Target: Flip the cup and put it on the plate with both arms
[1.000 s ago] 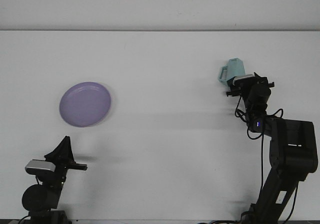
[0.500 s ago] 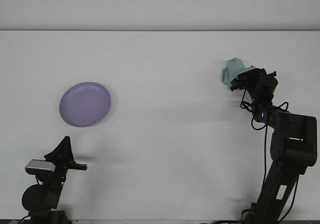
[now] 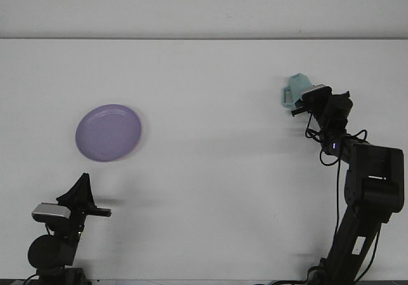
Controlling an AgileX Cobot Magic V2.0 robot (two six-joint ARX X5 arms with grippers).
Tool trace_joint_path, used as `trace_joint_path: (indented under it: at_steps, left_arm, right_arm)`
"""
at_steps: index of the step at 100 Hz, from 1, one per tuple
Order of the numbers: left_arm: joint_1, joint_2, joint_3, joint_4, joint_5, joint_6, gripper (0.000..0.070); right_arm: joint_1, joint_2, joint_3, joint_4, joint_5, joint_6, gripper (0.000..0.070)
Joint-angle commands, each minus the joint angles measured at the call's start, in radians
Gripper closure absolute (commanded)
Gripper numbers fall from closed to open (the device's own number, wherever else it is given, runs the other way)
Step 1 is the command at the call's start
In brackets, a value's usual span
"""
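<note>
R gripper (image 3: 299, 104) at the teal cup (image 3: 294, 90), jaws look closed on it but can't confirm; flip step underway, next needs handover toward purple plate (image 3: 108, 132), far left of jaws.

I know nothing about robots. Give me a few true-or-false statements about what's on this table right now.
1. The round purple plate has nothing on it. True.
2. The pale teal cup rests on the plate. False: it is far to the right, at the right gripper.
3. The left gripper is at the cup. False: it sits low, near the table's front edge, below the plate.
4. The white table holds one plate. True.
</note>
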Motion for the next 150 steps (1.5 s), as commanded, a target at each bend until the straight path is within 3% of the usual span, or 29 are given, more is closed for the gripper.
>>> trace_joint_path:
  at_steps: [1,26,45,54,85,115,135,150]
  left_arm:
    - [0.000,-0.001,-0.017,0.014,0.003,-0.002,0.0688]
    - [0.000,-0.001,-0.011,0.014,0.003,-0.005,0.0688]
    - [0.000,-0.001,-0.008,0.012,0.003,-0.030,0.0688]
    - [0.000,-0.001,-0.008,0.012,0.003,-0.030,0.0688]
    - [0.000,-0.001,-0.008,0.013,0.003,-0.029,0.0688]
    - [0.000,-0.001,-0.008,0.013,0.003,-0.030,0.0688]
    - [0.000,-0.001,-0.008,0.013,0.003,-0.030,0.0688]
    - [0.000,-0.001,-0.008,0.013,0.003,-0.030,0.0688]
  right_arm:
    - [0.005,-0.045,0.023,-0.021,-0.001,0.083,0.0700]
    - [0.026,-0.273,0.023,-0.319,-0.001,0.239,0.0700]
    - [0.062,-0.483,0.023,-0.631,-0.002,0.436,0.0700]
    - [0.095,-0.571,0.023,-0.803,-0.016,0.484,0.0700]
    - [0.334,-0.801,0.024,-1.319,-0.050,0.483,0.0700]
    - [0.674,-0.757,0.060,-1.607,-0.040,0.456,0.0700]
    - [0.827,-0.629,0.146,-1.766,0.068,0.440,0.0700]
    - [0.887,-0.517,0.210,-1.854,0.094,0.417,0.0700]
